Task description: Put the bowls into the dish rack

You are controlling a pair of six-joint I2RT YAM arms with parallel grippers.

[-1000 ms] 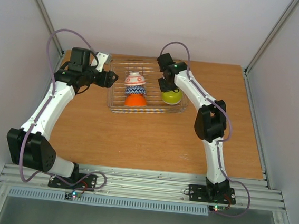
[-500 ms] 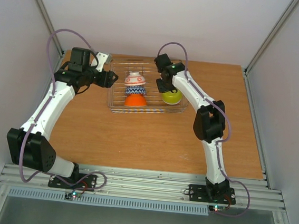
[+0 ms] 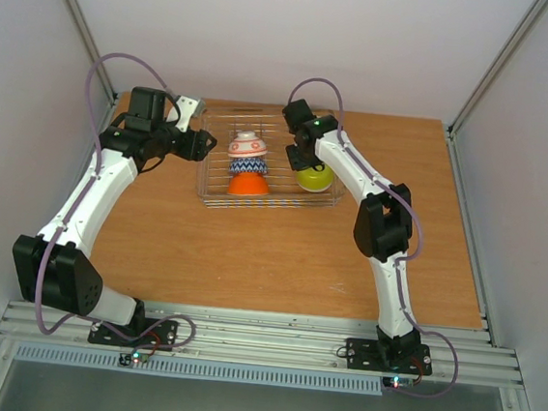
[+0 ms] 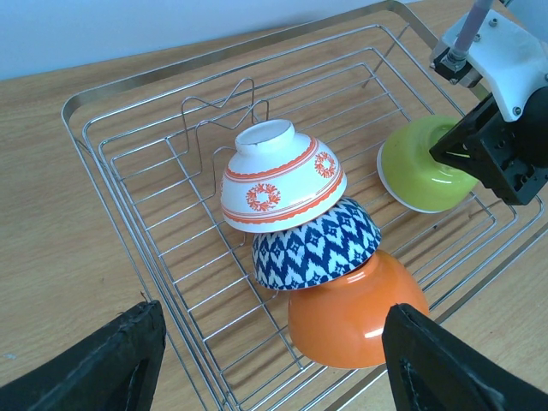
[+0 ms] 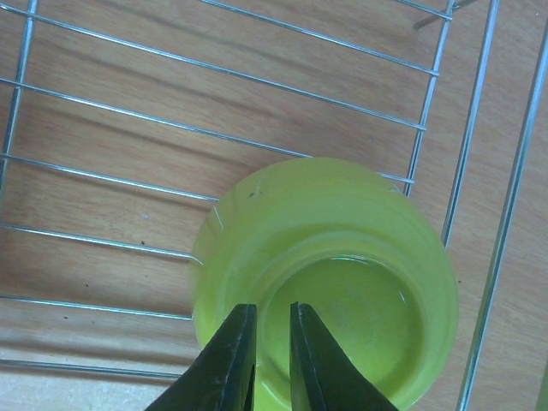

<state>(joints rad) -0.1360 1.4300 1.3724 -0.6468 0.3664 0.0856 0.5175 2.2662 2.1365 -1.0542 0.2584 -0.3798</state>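
The dish rack [image 3: 219,196] is a wire rack at the back of the table. Three bowls lean in a row in it: white with red pattern [image 3: 248,146] [image 4: 282,175], blue-and-white zigzag [image 3: 249,165] [image 4: 321,244], orange [image 3: 248,185] [image 4: 355,312]. The yellow-green bowl [image 3: 315,178] [image 4: 424,167] [image 5: 342,257] rests in the rack's right part. My right gripper [image 3: 301,158] [image 5: 270,310] is nearly shut by its upturned base. My left gripper [image 3: 200,143] [image 4: 270,312] is open and empty at the rack's left side. No plain white bowl is in view.
The rack's wires [image 5: 103,111] lie over the wooden table [image 3: 279,255]. A raised wire divider [image 4: 227,107] stands behind the stacked bowls. White walls enclose the table on three sides.
My right gripper and wrist have shifted slightly left and back over the yellow-green bowl. The left arm and the three stacked bowls have not moved.
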